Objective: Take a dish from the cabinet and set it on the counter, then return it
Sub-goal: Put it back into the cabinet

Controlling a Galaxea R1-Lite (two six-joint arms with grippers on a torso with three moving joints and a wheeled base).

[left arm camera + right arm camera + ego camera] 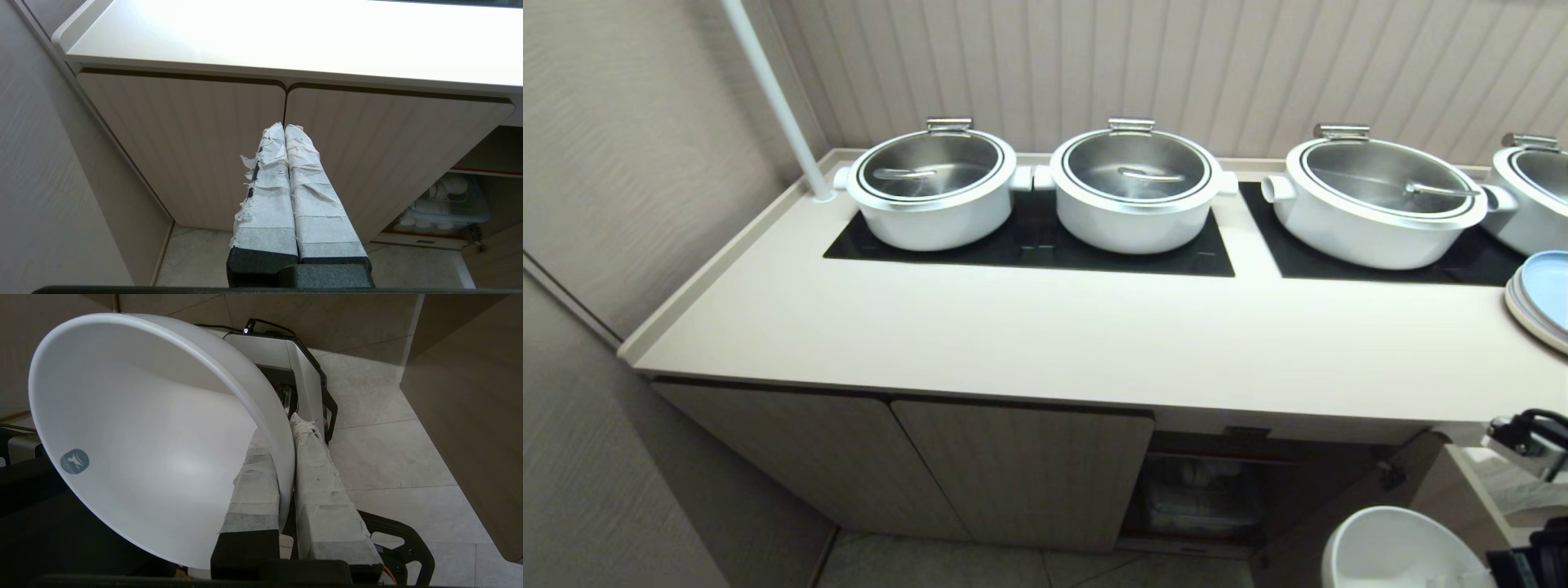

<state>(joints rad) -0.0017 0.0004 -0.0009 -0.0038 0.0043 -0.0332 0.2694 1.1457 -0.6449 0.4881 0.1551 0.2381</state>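
Dish [1396, 551] cut by frame bottom; blue plates [1543, 298] cut at right edge.

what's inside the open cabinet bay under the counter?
In the cabinet, the open bay holds a clear plastic box with stacked white cups inside, on a red-edged shelf. The bay's back and anything behind the box are hidden in shadow. The dish is already out, pinched in the right gripper.
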